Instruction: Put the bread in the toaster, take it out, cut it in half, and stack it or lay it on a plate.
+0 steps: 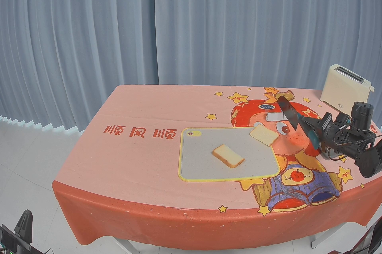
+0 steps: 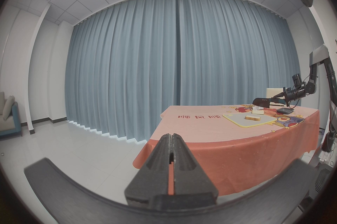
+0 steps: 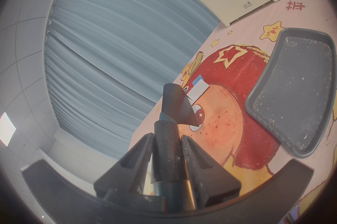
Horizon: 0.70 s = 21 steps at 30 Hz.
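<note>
Two cut pieces of bread sit well apart from the toaster [image 1: 345,89] on a desk [image 1: 139,107] draped in a salmon cloth [image 1: 131,223] printed with a cartoon figure. The near bread half [image 1: 228,155] lies flat near the middle of the grey, yellow-rimmed cutting board [image 1: 195,165]. The far bread half [image 1: 264,135] rests at the board's far right corner, overlapping its edge and partly on the cloth. The right hand [image 3: 167,145] is clamped on the teal handle of a knife [image 1: 289,112], its two fingers pressed against the handle from either side. The dark blade is raised clear of the desk and tilted upward toward the far left, above the cartoon's face and just right of the far bread half. A small white card [image 1: 276,116] lies on the cloth beside the blade. A dark rectangular plate [image 3: 298,91], flecked with crumbs, sits on the desk under the right arm, to the right of the board and nearer the robot than the cream toaster, which stands at the desk's far right corner. The left hand [image 2: 171,158] hangs low off the desk's near left side, fingers pressed together with nothing between them. Grey-blue curtains [image 1: 159,16] close off the room behind.
</note>
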### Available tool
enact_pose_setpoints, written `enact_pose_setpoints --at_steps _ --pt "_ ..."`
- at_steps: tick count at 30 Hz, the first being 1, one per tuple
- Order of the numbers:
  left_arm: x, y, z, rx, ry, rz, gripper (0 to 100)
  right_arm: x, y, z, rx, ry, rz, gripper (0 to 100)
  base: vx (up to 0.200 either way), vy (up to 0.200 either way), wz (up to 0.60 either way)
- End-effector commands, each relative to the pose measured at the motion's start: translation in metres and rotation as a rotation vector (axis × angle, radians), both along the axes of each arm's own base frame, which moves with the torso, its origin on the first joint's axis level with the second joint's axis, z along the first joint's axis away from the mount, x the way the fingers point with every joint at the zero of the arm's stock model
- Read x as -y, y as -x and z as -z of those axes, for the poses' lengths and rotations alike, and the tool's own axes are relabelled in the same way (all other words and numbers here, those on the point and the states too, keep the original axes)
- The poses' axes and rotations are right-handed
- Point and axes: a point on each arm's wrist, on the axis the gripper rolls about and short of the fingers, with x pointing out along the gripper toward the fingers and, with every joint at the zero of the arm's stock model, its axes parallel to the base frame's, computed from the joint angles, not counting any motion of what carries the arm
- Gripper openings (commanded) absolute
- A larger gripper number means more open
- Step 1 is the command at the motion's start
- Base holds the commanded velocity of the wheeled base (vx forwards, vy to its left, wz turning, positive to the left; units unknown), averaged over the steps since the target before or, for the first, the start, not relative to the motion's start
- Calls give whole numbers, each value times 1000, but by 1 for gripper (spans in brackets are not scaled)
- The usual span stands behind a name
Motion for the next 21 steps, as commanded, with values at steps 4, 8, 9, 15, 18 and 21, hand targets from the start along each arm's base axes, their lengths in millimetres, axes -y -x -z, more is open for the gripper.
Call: enact_pose_setpoints --at_steps 4,8,9,15,18,21 --pt "0 -1 5 -19 0 -1 0 -1 0 2 -7 0 -4 0 0 0 0" --pt "0 -1 5 -19 0 -1 0 -2 -1 4 -16 0 -7 0 0 0 0" --pt "0 -1 5 -19 0 -1 0 -2 -1 6 -22 1 -7 0 0 0 0" --pt "0 -1 5 -19 0 -1 0 -1 -2 8 -30 0 -4 0 0 0 0" --pt "0 -1 5 -19 0 -1 0 -1 -2 9 -35 -1 -2 0 0 0 0" --pt "0 -1 5 -19 0 -1 0 0 -4 15 -54 3 2 0 0 0 0"
